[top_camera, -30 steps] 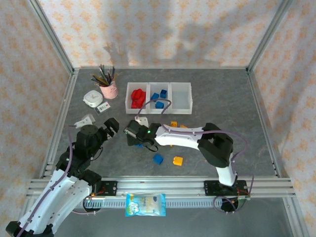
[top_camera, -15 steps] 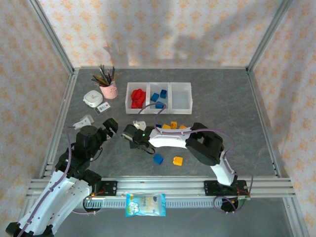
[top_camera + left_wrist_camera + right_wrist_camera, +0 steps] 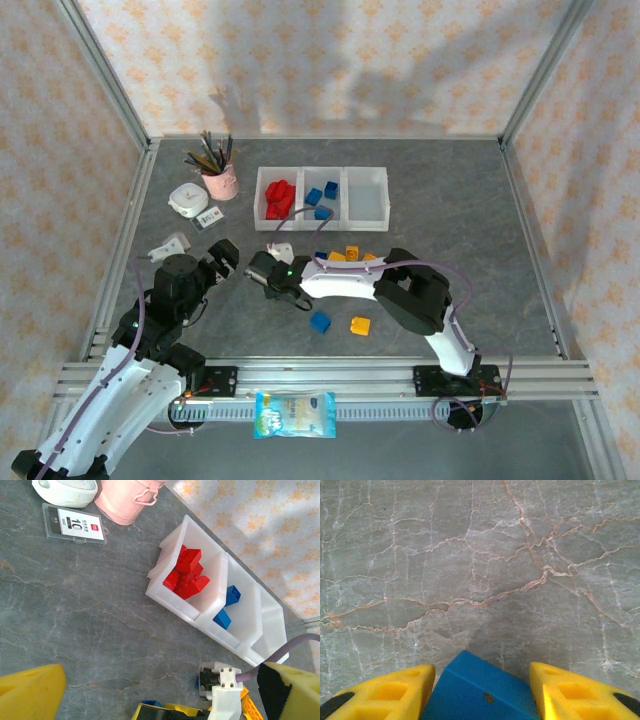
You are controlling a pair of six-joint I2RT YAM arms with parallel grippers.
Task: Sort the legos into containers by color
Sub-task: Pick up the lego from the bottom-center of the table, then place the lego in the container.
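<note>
A small blue plastic brick (image 3: 475, 692) is pinched by the right gripper (image 3: 481, 675), lower frame. Judged light, rigid, slick; flat sides are favoured.

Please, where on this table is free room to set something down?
Bare table lies right of the containers, up to the right frame rail, and behind them toward the back wall. Crowded: the loose legos before the containers, and the pink cup's corner.
</note>
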